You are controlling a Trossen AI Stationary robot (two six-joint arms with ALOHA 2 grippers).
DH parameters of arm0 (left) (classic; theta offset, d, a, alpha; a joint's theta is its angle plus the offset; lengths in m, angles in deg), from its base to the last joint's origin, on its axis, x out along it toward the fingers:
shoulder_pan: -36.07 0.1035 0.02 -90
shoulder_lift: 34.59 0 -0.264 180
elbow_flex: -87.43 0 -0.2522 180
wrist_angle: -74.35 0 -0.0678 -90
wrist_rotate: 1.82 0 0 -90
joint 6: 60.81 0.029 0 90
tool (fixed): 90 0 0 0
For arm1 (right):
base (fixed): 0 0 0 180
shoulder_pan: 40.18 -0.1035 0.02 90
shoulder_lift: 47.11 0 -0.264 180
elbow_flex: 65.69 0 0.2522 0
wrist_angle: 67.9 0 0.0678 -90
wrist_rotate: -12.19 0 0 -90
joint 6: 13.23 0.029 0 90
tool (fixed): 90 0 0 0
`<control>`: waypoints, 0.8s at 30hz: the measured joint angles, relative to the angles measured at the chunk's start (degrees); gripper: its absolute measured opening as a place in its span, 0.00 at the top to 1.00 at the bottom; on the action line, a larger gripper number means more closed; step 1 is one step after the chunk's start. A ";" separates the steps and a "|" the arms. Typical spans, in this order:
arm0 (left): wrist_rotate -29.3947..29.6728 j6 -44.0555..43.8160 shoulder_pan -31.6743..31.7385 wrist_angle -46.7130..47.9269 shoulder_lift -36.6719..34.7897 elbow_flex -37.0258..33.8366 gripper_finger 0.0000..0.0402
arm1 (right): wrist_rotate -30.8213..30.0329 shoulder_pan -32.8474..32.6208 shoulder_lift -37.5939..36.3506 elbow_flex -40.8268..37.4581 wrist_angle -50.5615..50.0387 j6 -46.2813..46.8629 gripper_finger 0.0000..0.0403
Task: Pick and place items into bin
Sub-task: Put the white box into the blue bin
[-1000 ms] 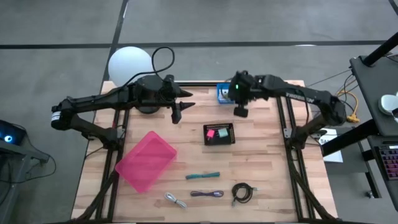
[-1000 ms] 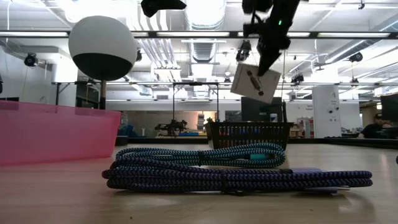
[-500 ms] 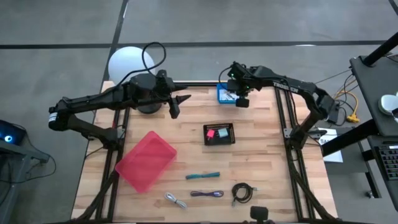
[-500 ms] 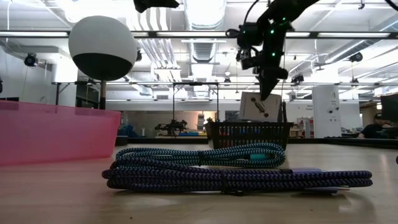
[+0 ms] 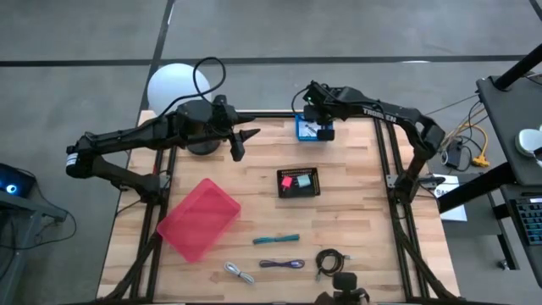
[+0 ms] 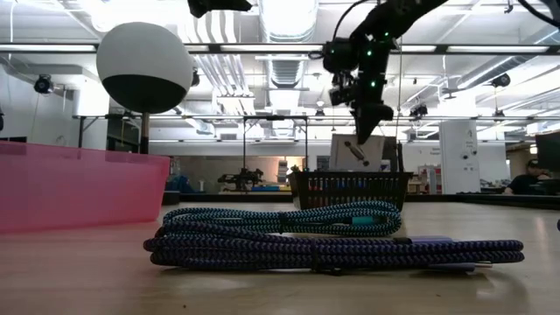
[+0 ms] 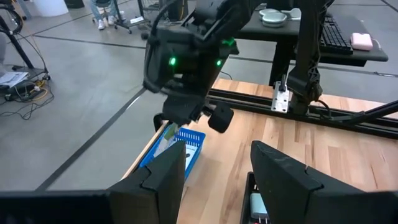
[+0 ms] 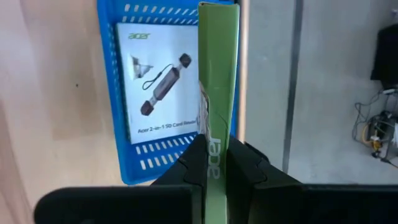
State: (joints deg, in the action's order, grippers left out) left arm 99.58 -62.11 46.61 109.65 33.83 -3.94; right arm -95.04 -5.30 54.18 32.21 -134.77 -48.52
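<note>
- big white globe lamp (image 5: 177, 85) on a black base, sitting at the far left corner of the wood surface (image 5: 356, 212)
- black cord (image 5: 210, 74) looping up right next to the lamp
- desk (image 5: 517, 119) off past the right edge, with a keyboard (image 5: 531, 222)
- grey floor (image 5: 85, 51) all around

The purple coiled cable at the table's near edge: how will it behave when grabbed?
Probably floppy: the purple coiled cable is a braided bundle lying slack on the table. Its loops may sag or spread if pinched at one end. Likely light, and flat enough not to roll.
</note>
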 joint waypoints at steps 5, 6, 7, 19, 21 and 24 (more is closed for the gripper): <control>0.00 0.00 0.00 -0.01 0.00 0.00 0.59 | -1.23 0.02 2.94 0.00 0.18 0.57 0.96; 0.00 0.00 0.00 0.00 0.00 0.00 0.59 | -1.23 0.02 3.26 0.00 0.36 1.04 0.96; 0.00 0.00 0.00 0.00 0.00 0.00 0.59 | -1.36 0.02 3.53 0.00 0.83 1.58 0.96; 0.00 0.02 0.00 0.00 0.00 0.00 0.59 | -2.00 0.02 3.81 0.00 3.86 -1.10 0.96; 0.00 0.09 0.00 0.00 0.00 0.00 0.59 | -2.00 0.02 3.81 0.00 3.90 -1.64 0.96; 0.00 0.13 0.00 -0.02 0.00 0.00 0.59 | -2.00 0.02 3.81 0.00 4.03 -1.87 0.95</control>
State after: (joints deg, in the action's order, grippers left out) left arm 99.58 -61.97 46.61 109.64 33.83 -3.94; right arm -97.03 -5.28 57.99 32.21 -130.74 -50.39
